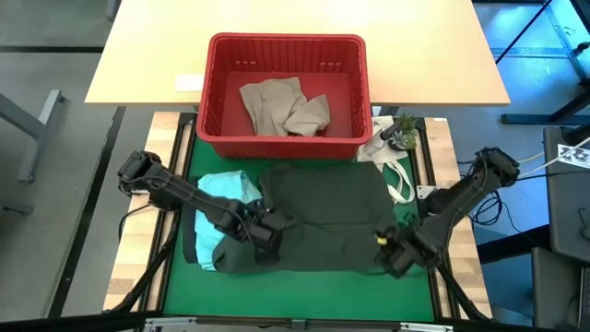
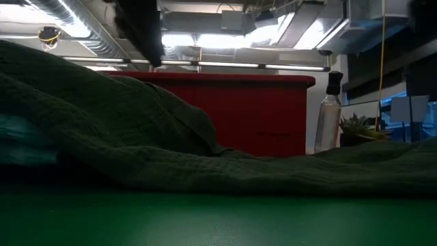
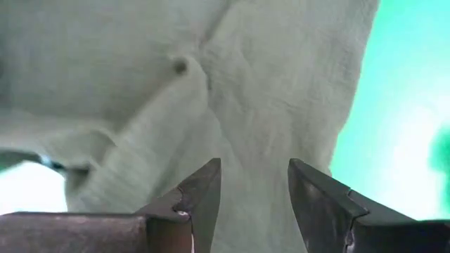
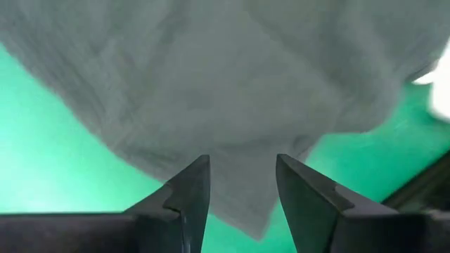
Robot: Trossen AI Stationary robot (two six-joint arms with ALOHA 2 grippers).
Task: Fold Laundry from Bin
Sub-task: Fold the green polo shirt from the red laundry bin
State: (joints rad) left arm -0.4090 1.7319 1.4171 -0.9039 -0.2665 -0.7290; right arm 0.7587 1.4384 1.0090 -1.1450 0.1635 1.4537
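Jaws of both the left gripper (image 1: 265,231) and the right gripper (image 1: 391,255) stand parted over the dark olive garment (image 1: 323,217), spread on the counter (image 1: 304,293) before the red bin (image 1: 286,138) holding a beige garment (image 1: 281,106).
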